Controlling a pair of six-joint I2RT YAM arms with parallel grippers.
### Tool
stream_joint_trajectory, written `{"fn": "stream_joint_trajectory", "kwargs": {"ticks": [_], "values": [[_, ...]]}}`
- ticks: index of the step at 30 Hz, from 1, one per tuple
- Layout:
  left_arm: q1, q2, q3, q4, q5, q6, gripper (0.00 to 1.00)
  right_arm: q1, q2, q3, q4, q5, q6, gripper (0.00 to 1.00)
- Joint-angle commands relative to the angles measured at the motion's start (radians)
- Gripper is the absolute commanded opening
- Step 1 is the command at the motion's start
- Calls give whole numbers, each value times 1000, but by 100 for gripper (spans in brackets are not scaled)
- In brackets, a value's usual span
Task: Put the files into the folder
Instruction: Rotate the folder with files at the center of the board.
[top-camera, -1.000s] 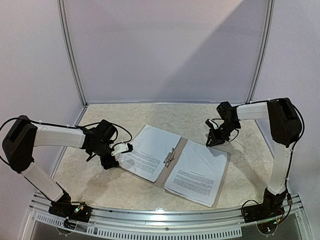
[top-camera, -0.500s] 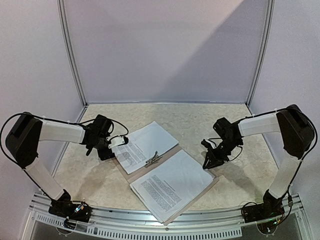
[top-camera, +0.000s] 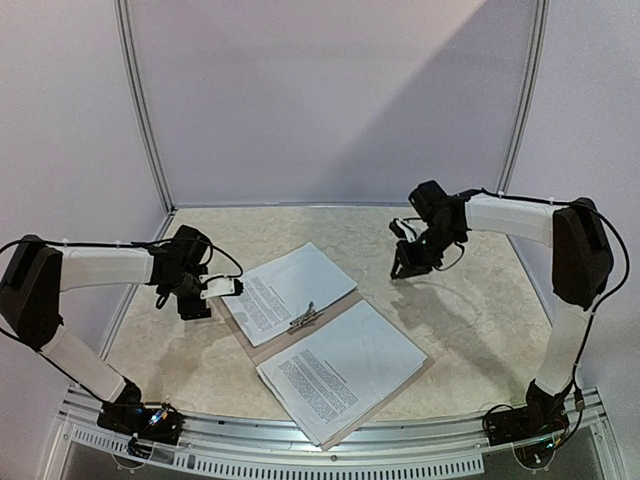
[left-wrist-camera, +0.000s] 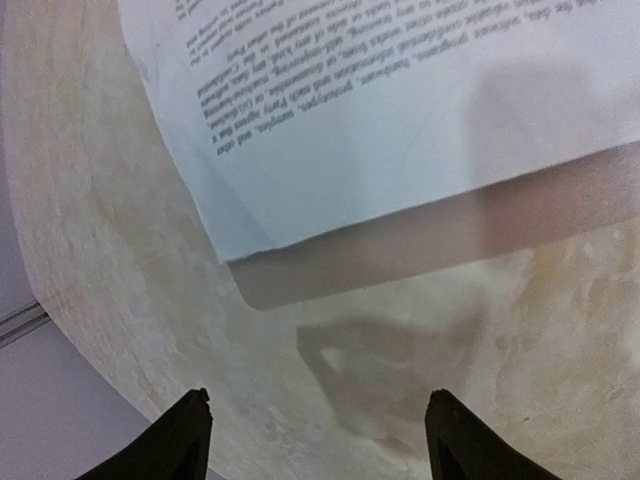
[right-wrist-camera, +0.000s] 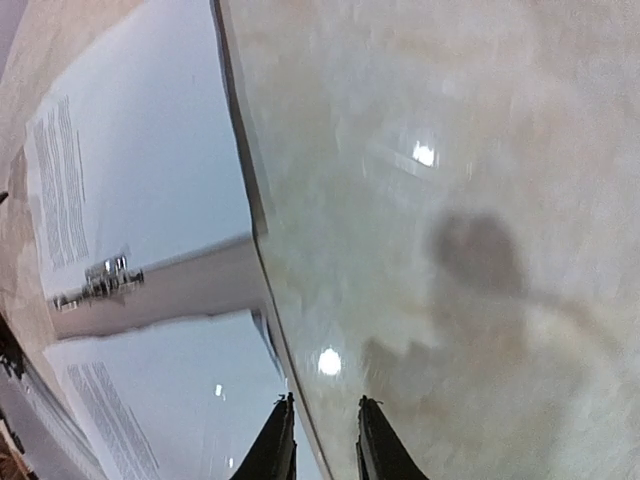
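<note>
Tan folder (top-camera: 338, 310) lay open on the marbled table (top-camera: 480, 330) in the top view. The files (top-camera: 340, 368) covered both halves and a clip (top-camera: 305, 318) sat at the spine. The left gripper (top-camera: 222, 288) hovered just beside the folder's left corner, while the right gripper (top-camera: 405, 265) was well apart from it. From the left wrist, its fingers (left-wrist-camera: 185, 445) stood spread wide and empty, near the folder's corner. From the right wrist, its fingers (right-wrist-camera: 375, 450) were pinched nearly together on nothing, with the files to their left.
</note>
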Motion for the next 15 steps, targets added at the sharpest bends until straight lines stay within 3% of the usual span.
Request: {"fn": "stream_joint_trajectory", "kwargs": {"ticks": [1, 7, 15], "values": [[86, 26, 2, 10, -39, 9, 74, 3, 169, 184, 105, 128, 2, 21], [134, 86, -37, 156, -57, 15, 72, 3, 332, 318, 328, 43, 55, 22], [140, 186, -50, 253, -41, 3, 70, -1, 512, 333, 593, -112, 258, 21]]}}
